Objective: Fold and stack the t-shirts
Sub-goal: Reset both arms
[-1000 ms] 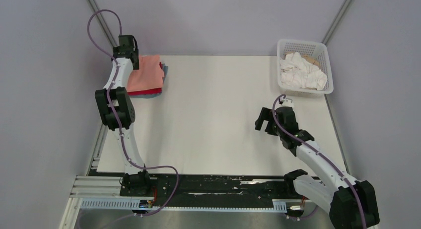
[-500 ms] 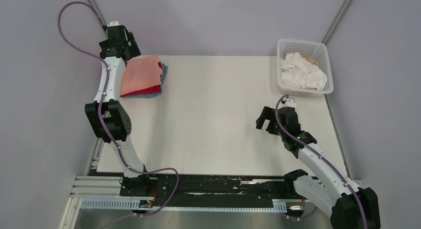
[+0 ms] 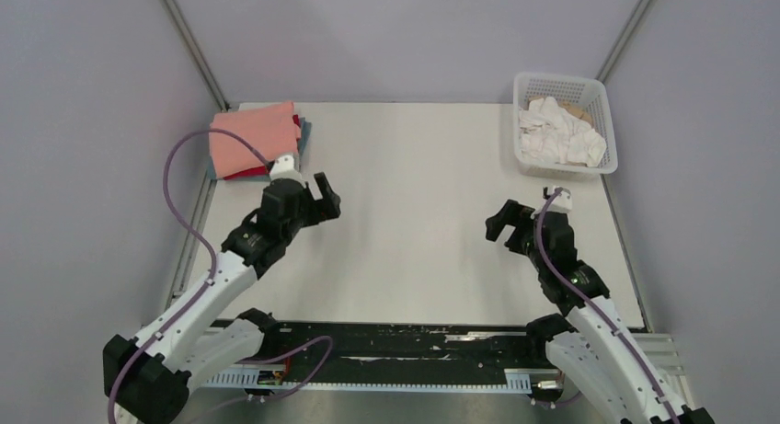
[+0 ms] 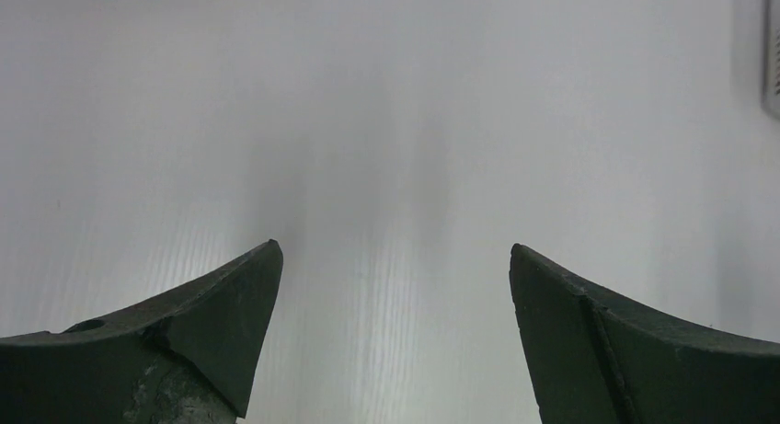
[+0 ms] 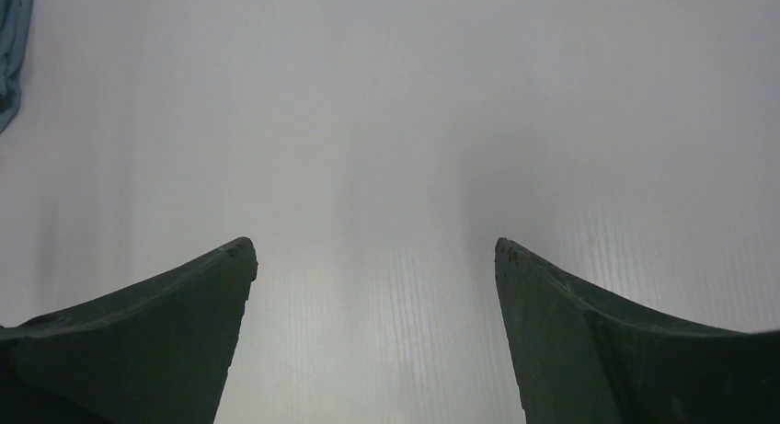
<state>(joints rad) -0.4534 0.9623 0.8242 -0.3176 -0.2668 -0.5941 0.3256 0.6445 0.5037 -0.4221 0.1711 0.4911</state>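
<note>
A folded salmon-pink t-shirt (image 3: 250, 137) lies on top of a stack at the table's far left corner. A red t-shirt (image 3: 250, 174) and a grey-blue t-shirt (image 3: 304, 131) show as edges under it. A strip of the grey-blue cloth (image 5: 9, 56) shows at the left edge of the right wrist view. My left gripper (image 3: 326, 199) is open and empty over bare table, just in front of the stack; it also shows in the left wrist view (image 4: 394, 254). My right gripper (image 3: 501, 226) is open and empty over the right half of the table; it also shows in the right wrist view (image 5: 375, 249).
A white lattice basket (image 3: 598, 162) with crumpled white and tan cloth stands at the far right corner. Its edge (image 4: 771, 56) shows at the right of the left wrist view. Grey walls close in the table on three sides.
My left arm has swung away from the stack in the far left corner, down and toward the table's middle. The stack stays in place. My right arm has risen slightly.
</note>
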